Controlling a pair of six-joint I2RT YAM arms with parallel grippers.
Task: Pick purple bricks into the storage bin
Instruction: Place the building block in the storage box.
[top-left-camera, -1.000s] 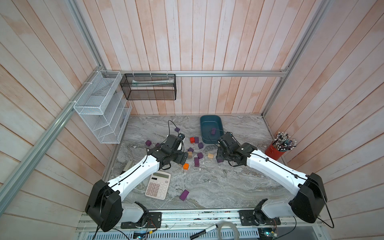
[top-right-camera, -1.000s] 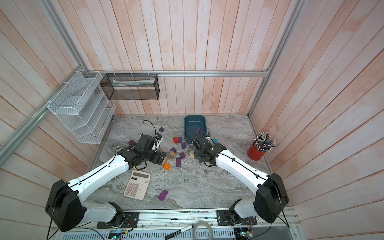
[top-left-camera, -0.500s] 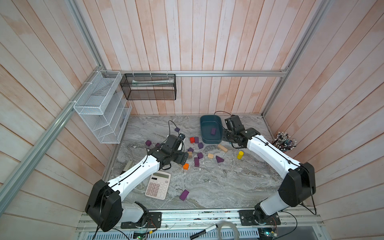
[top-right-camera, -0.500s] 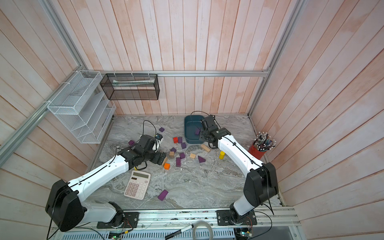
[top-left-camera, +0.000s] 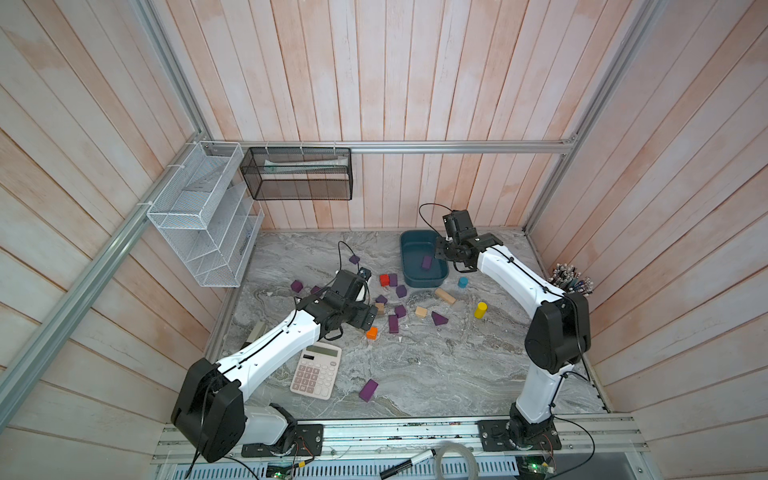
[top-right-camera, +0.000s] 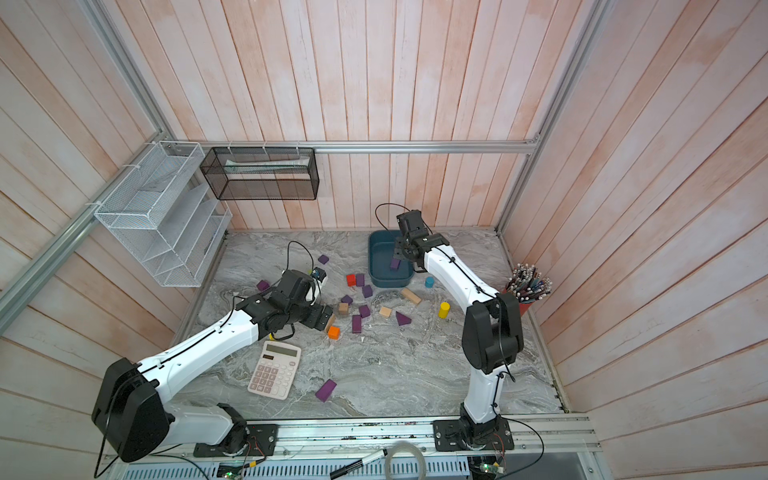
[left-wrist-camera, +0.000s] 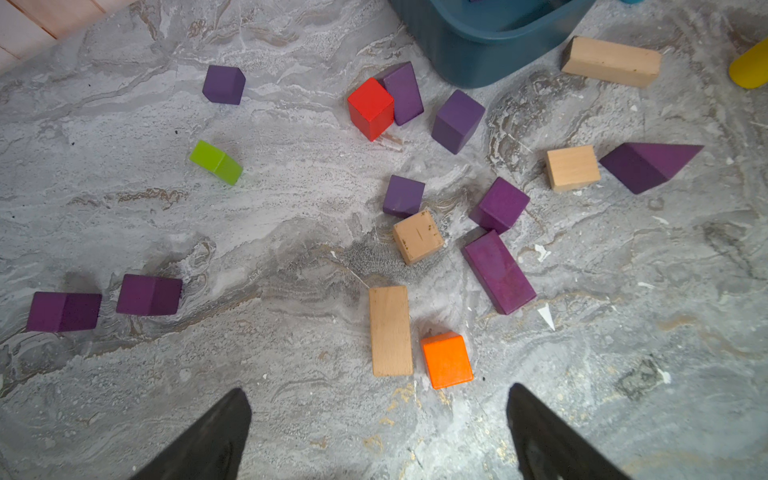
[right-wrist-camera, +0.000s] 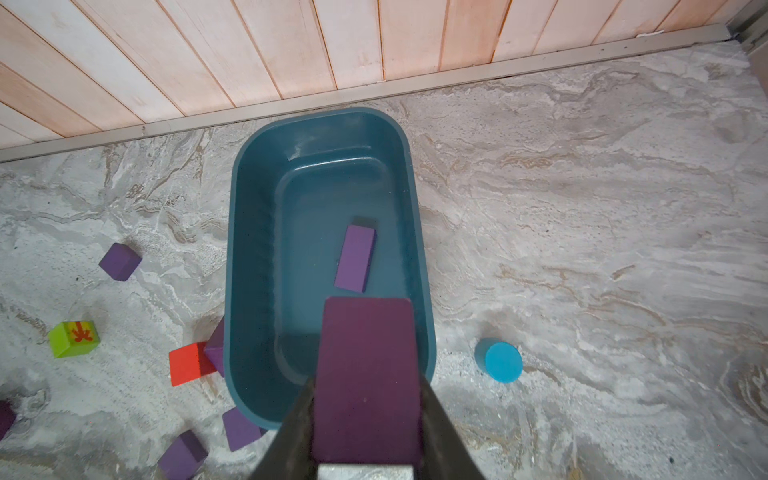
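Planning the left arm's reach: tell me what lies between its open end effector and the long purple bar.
In the left wrist view, the orange cube sits before the purple bar.

On the marbled tabletop (top-left-camera: 436, 374) a pale pink calculator (top-left-camera: 316, 371) lay at about seven o'clock of the scattered blocks. An orange cube (top-left-camera: 372, 333) sat just beside a tan oblong block (left-wrist-camera: 390, 331), with a red cube (top-left-camera: 384, 279) at twelve o'clock of them. A yellow cylinder (top-left-camera: 481, 310) stood at four o'clock of a blue cylinder (top-left-camera: 463, 282). A white wire-mesh rack (top-left-camera: 203, 220) and black wire-mesh basket (top-left-camera: 297, 179) hung on the walls; a red cup of pens (top-left-camera: 571, 280) stood at three o'clock.
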